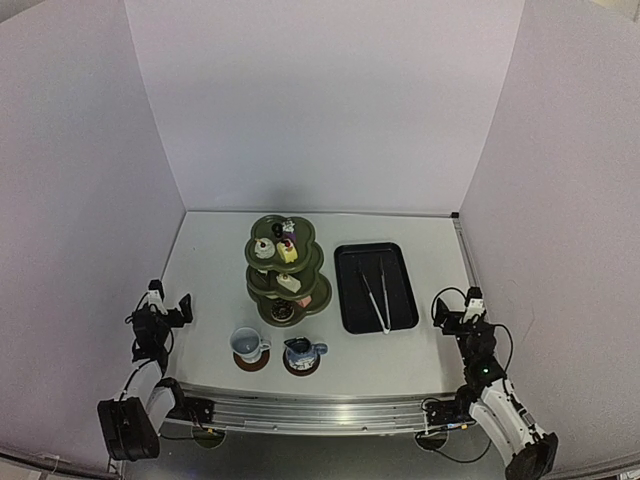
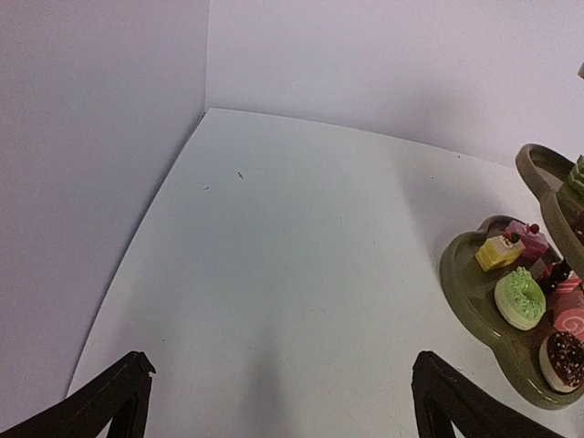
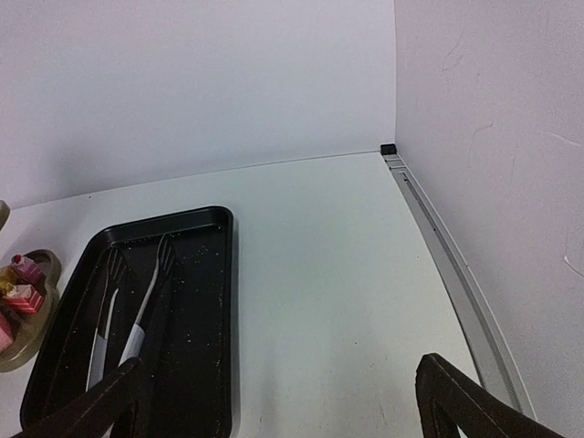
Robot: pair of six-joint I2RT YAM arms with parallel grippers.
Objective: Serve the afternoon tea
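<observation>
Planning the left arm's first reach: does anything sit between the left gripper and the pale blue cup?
Nothing visible does. Only bare table lies between the open left gripper and the pale blue cup on its saucer; the green stand sits farther back, off that line.

stand (image 2: 459, 278) cut off right, tray (image 3: 203, 321) cropped below

Soft even light, wide-angle edge distortion.

Matt white table (image 1: 210, 275) — speckled black tray (image 3: 196, 319), shiny metal tongs (image 3: 139, 327), smooth green stand (image 2: 459, 274).
</observation>
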